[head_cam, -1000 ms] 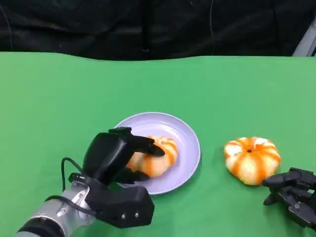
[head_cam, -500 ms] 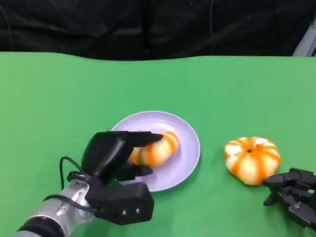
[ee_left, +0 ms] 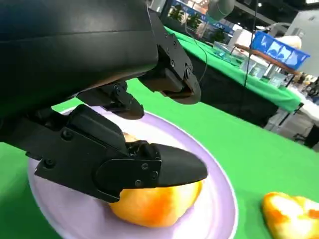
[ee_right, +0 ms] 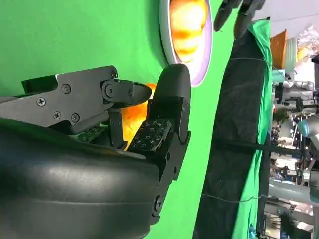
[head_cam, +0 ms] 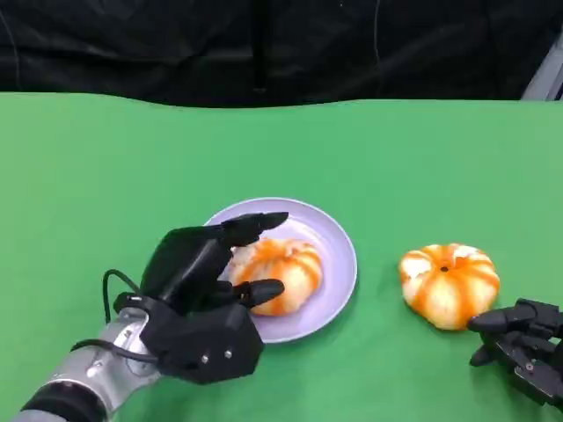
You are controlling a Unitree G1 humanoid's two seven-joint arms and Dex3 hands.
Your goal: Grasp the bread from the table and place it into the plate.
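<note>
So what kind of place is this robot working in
Probably a demo booth in an exhibition hall: a green-covered table backed by a black curtain, with more green-draped tables and a blue sign behind it in the left wrist view.

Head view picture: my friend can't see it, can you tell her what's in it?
A robot's left hand hovers open over a striped orange bread lying on a purple plate. A second bread sits on the green table, near the right hand.

Green table cover (head_cam: 106, 158) up front; black curtain (head_cam: 264, 44) along its far edge; a blue bin (ee_left: 276, 47) on a stand beyond, in the left wrist view
</note>
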